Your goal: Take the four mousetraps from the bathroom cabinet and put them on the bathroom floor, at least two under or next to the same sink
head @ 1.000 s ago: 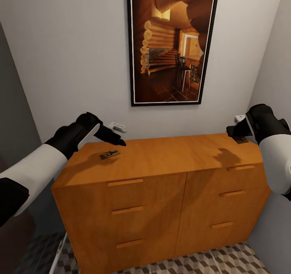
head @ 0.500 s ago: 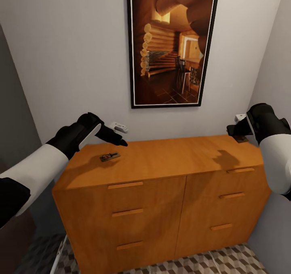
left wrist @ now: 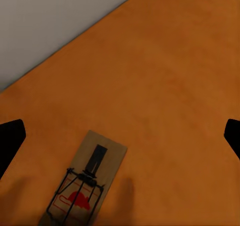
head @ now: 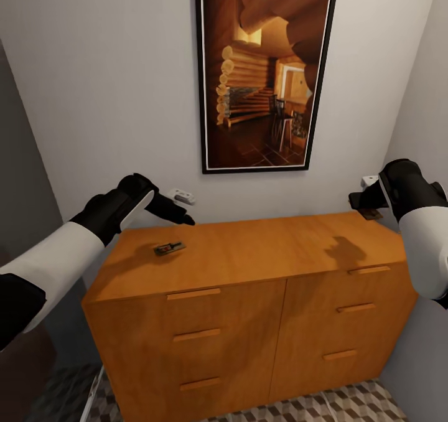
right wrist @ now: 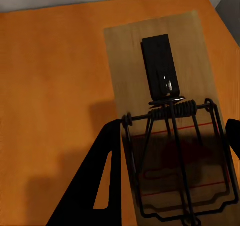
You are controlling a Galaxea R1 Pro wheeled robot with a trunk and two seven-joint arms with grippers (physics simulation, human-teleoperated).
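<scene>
the floor (head: 348, 403) shows as a thin strip of cube-pattern tiles at the foot of the cabinet (head: 249, 322), a narrower strip than a second ago, and the whole picture sits a little lower in the head view, so the camera has tipped up slightly; the left trap has not moved, but the right one has risen with the right tool.

the cabinet's flat top is the surface. near its left back corner a mousetrap (head: 169, 248) lies flat, and the left tool (head: 180, 218) hovers just above and behind it, fingers (left wrist: 10, 141) apart at the two edges of the left wrist view with the trap (left wrist: 82, 188) below and between them, not touched. the arm holds the same pose as before.

at the right back corner the right tool (head: 361, 199) holds a second trap (head: 372, 214), raised off the surface close to the corner. in the right wrist view this trap (right wrist: 165, 86) is large and close, its spring and bar plain, with one dark finger (right wrist: 102, 186) beside its edge; the fingers grip it on either side.

behind the cabinet a framed picture (head: 264, 67) hangs on the wall.
</scene>
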